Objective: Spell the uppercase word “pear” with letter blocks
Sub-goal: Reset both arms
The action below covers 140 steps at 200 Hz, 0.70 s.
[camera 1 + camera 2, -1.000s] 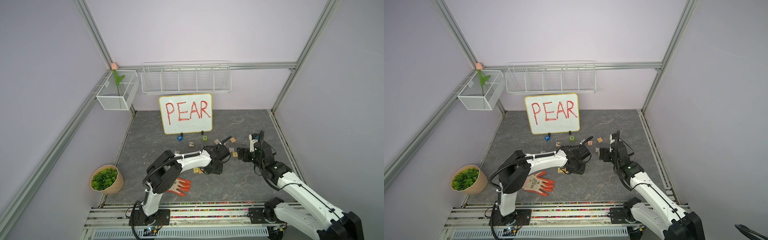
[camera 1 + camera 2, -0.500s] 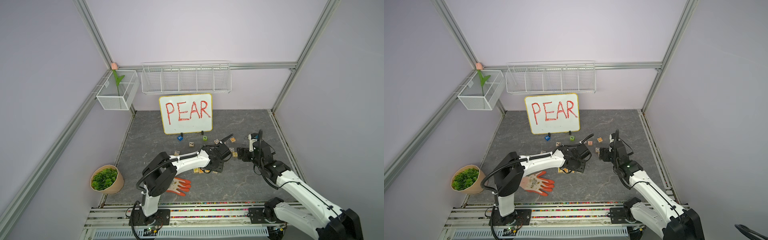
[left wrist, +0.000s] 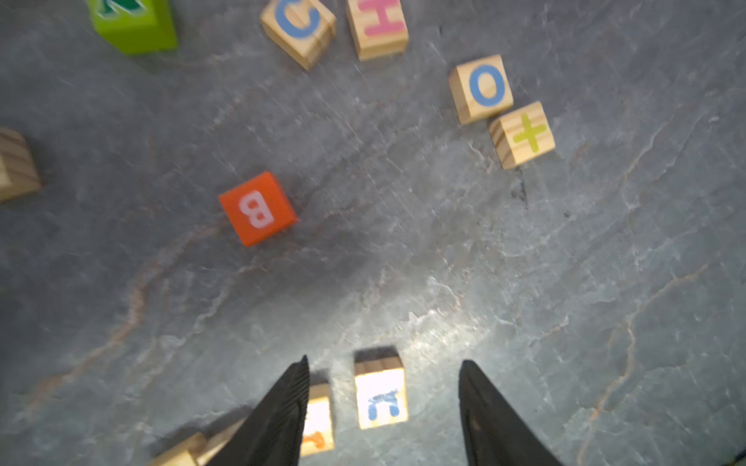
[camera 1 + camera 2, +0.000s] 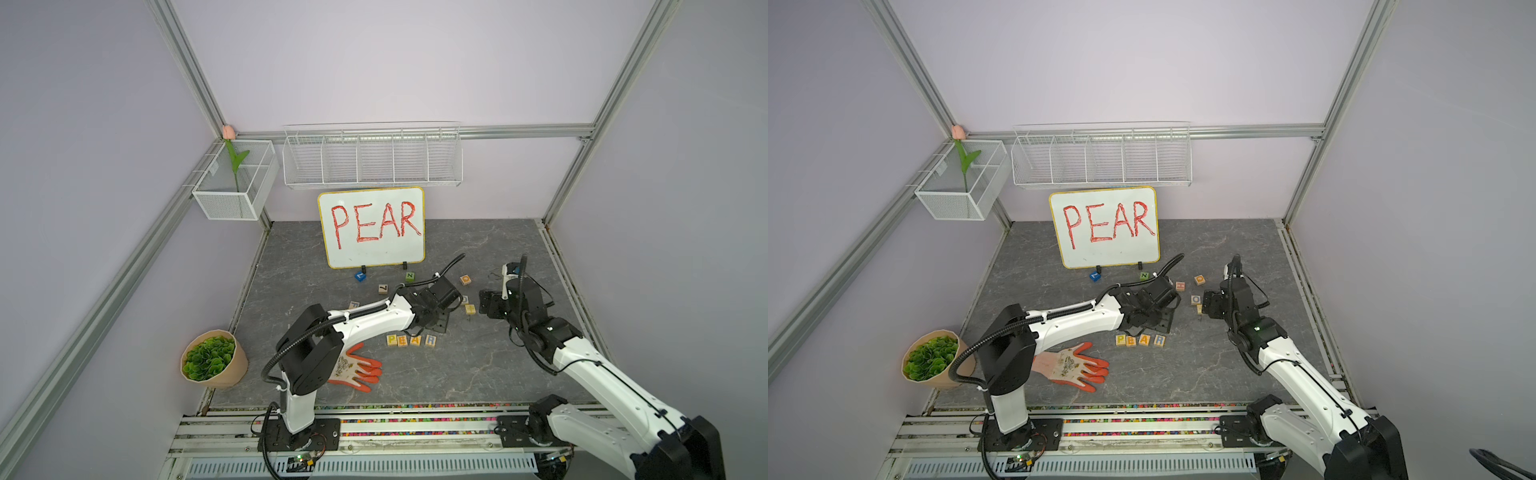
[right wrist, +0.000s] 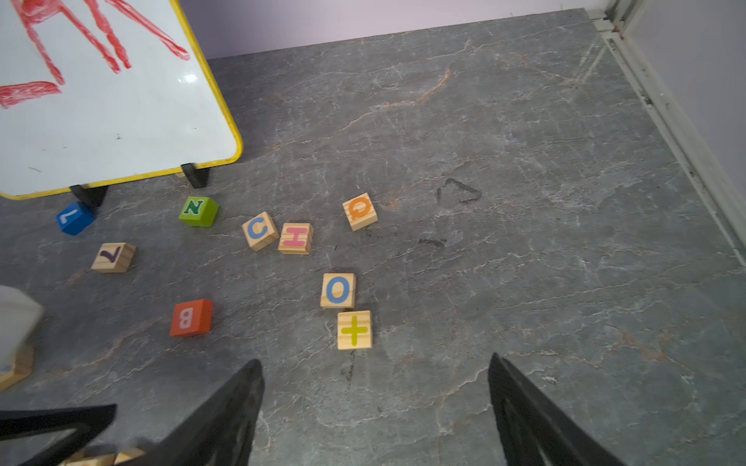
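Note:
The four letter blocks stand in a row reading P [image 4: 391,340], E [image 4: 402,340], A [image 4: 415,340], R [image 4: 430,340] on the grey floor, as both top views show. My left gripper [image 4: 438,323] hovers just behind the row's R end, open. In the left wrist view the R block [image 3: 381,397] sits free between the spread fingers, touching neither, and the A block [image 3: 319,419] is partly hidden behind one finger. My right gripper [image 5: 375,358] is open and empty, farther right near the + block [image 5: 354,330].
A whiteboard [image 4: 371,226] reading PEAR stands at the back. Loose blocks lie before it: blue [image 4: 360,275], green N [image 4: 410,275], 7 [image 4: 383,287], Q [image 4: 465,279], C [image 5: 259,230], H [image 5: 295,238], O [image 5: 338,290], orange B [image 5: 191,318]. A glove [image 4: 357,370] and plant pot [image 4: 214,359] sit front left.
My left gripper has opened, let go of the R block at the row's end and drawn back from it. The right arm has shifted only slightly.

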Motion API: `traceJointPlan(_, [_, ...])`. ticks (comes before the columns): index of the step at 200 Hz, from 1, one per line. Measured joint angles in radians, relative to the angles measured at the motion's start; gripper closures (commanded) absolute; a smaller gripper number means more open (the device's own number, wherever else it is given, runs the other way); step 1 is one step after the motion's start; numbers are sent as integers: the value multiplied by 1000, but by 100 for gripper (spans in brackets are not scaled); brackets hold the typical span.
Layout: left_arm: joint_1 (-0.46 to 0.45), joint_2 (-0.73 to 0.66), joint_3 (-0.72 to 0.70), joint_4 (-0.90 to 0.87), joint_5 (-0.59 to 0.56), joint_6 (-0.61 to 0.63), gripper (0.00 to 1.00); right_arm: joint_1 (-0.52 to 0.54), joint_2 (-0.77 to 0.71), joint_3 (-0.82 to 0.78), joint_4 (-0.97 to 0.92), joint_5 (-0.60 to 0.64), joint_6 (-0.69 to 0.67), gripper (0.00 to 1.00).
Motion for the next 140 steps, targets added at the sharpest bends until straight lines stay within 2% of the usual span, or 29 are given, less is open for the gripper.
traceJointPlan(35, [132,-212,-103,54,-150,66,18,-79,29,37,0,61,1,11])
traceJointPlan(60, [230,-367,-169,127,-272,123,11,-155,70,69,3,96,5,11])
traceJointPlan(73, [308,-429,-214,168,-309,140,9,-184,98,79,5,119,8,11])
traceJointPlan(78, [351,-450,-237,188,-318,145,6,-196,109,81,6,128,11,11])
traceJointPlan(81, [373,-459,-248,196,-325,147,0,-203,116,82,7,132,12,11])
traceJointPlan(111, [612,-533,-415,339,-351,162,1,-277,198,89,15,191,23,11])
traceJointPlan(140, [759,-560,-571,504,-354,182,1,-338,269,87,50,223,26,11])
